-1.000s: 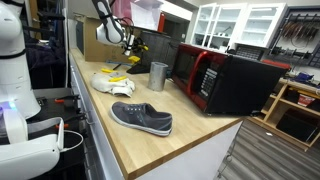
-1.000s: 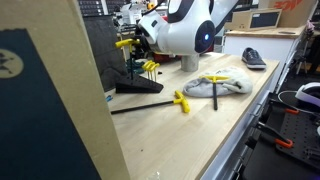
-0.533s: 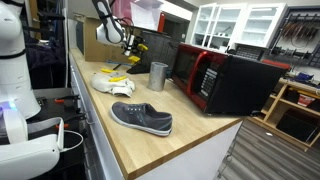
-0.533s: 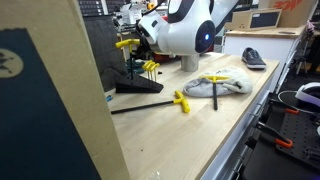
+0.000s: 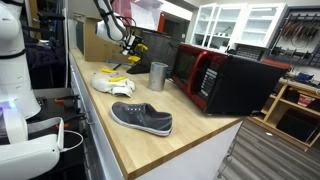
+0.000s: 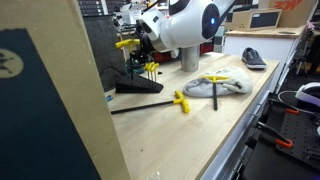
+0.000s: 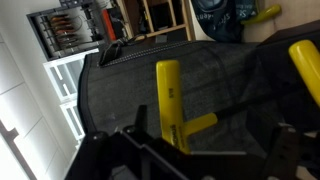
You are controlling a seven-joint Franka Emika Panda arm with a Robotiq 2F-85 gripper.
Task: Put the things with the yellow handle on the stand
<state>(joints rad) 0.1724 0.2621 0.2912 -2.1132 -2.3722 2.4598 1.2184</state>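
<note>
Wrist view: gripper [image 7: 205,160] at yellow-handled tool [image 7: 168,95]

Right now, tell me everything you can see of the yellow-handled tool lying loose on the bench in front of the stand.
The T-handle tool has a short yellow crossbar grip, plastic by its look, and a long thin dark shaft, probably metal. It lies flat on the wooden bench. Its shaft runs along the front of the black stand, and its grip end points toward the white cloth, close to it but seemingly apart. Only the bench appears to touch it.
</note>
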